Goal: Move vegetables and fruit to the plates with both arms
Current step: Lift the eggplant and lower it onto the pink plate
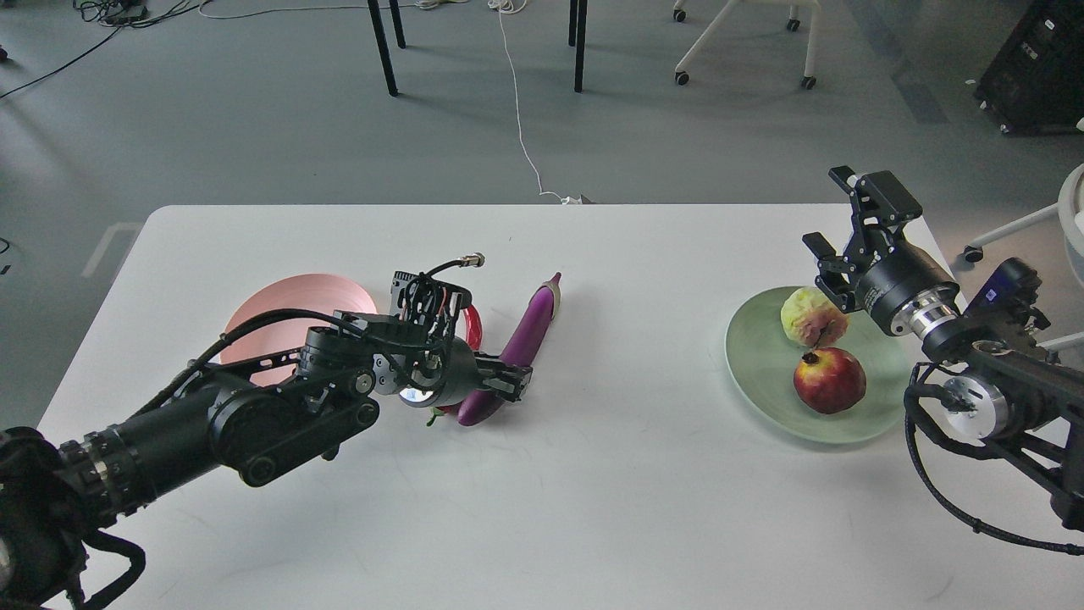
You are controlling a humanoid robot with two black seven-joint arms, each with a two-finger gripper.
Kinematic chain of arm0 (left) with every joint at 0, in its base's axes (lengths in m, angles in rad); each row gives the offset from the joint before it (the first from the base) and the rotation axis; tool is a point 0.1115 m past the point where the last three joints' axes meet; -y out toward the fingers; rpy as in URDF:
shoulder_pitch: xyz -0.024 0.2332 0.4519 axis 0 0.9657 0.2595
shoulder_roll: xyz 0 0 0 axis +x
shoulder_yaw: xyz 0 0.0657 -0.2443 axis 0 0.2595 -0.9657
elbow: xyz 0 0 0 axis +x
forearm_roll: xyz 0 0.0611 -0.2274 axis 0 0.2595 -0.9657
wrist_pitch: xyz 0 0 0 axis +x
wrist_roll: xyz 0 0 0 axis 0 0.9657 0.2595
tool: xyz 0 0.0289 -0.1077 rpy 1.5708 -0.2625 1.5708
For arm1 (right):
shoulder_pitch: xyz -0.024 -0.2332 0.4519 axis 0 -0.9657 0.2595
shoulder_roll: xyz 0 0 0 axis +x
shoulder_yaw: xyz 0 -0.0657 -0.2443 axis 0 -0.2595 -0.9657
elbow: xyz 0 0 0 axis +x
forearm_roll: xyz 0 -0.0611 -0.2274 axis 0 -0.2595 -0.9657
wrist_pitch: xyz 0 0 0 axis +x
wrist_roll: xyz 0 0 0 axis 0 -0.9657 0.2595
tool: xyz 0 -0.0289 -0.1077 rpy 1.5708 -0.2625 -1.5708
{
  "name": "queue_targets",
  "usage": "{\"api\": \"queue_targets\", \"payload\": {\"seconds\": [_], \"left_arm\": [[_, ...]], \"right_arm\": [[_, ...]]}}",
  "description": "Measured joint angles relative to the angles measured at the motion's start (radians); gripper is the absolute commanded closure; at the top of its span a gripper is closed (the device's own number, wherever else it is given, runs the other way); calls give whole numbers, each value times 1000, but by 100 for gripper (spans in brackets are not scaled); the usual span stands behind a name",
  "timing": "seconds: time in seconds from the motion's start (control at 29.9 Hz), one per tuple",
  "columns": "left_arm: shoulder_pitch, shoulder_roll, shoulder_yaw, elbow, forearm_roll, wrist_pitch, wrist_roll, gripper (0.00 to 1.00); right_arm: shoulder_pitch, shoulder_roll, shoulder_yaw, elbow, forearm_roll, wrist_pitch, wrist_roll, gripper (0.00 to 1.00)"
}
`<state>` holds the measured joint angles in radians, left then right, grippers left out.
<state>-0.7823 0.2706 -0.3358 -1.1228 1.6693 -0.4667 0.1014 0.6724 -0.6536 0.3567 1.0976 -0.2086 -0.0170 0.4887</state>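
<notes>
Lying at the far left of the white table (593,508), the pale pink plate (288,301) is partly hidden behind the left arm (212,424), which reaches in from the lower left corner. The left gripper (506,383) sits low over the tabletop at the near end of the purple eggplant (529,339); its dark fingers appear to rest on or close around that end, but whether they actually grip it cannot be told. The eggplant lies on the bare table, slanting up and to the right, with its pale cap at the far tip. Just to its left, a curve of the red chili pepper (474,326) shows behind the gripper's cables, and a bit of green stem peeks out beneath the wrist; it too is on the table, not on the pink plate.

Well apart to the right, the pale green plate (754,373) holds both fruits: the bumpy yellow-green fruit (813,316) at the back and the red pomegranate (830,379) just in front of it. The right gripper (826,210) hangs raised above the plate's far edge, its jaws spread wide and holding nothing. The right arm (982,373) enters from the right edge.
</notes>
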Motion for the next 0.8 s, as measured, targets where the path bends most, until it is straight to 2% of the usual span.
{"api": "queue_targets", "payload": {"seconds": [0.17,0.3,0.63,0.8], "left_arm": [[-35,38,-9,-129,-113,-1,39,91],[-69,118,-18,-173,-194,-1,48,91],[-45,432,8,-153,-205,-11,-10,89],[-28,512,50,-107,-202,-11,-58,83]], "right_arm": [[-2,0,0,1,0,0,0,2],[-2,0,1,1,0,0,0,2],[-2,1,-4,0,-2,0,0,2],[-2,2,-5,0,-3,0,0,2]]}}
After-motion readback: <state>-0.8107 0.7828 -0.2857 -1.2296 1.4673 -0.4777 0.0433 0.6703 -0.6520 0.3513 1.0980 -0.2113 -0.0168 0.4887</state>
